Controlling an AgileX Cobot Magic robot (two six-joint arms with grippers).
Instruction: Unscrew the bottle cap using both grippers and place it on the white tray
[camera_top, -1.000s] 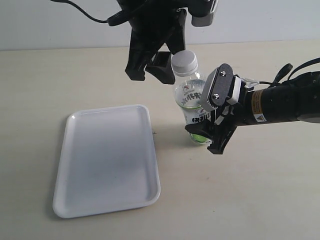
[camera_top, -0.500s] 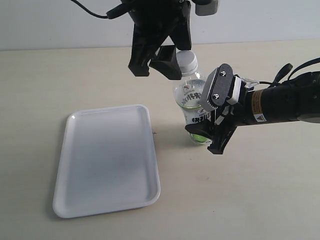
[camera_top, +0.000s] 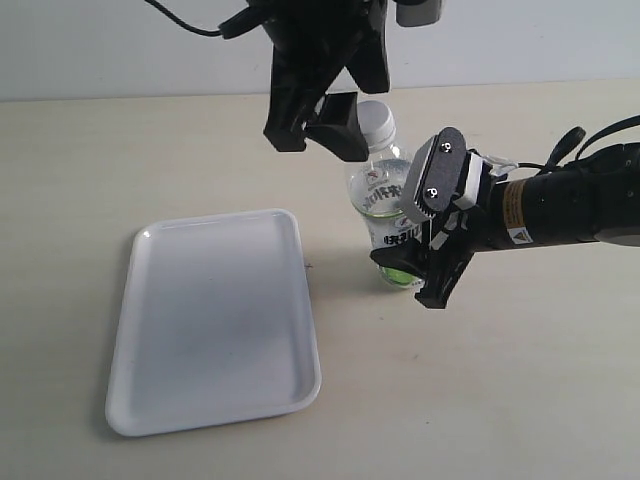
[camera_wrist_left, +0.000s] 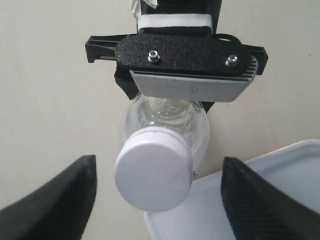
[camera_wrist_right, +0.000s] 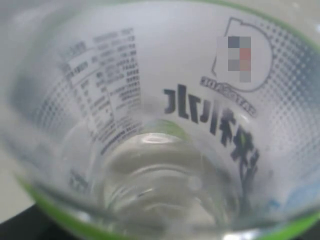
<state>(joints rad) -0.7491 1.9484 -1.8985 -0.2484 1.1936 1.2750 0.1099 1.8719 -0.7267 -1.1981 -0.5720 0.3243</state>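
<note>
The clear bottle with a white-and-green label stands upright on the table, just right of the white tray. My right gripper, with its grey screwed plate, is shut on the bottle's body from the right side. The label fills the right wrist view. The white ribbed bottle cap sits on the neck. My dark left gripper hangs open over and just left of the cap. In the left wrist view the cap lies between the two black fingertips with a gap on each side.
The beige table runs to a pale wall at the back. A corner of the tray lies close beside the bottle's foot. A black cable trails from the left arm at the top.
My left gripper has shifted right and a little up, so that it now partly covers the cap, and its jaws have spread wider. The right gripper and bottle have stayed still.
</note>
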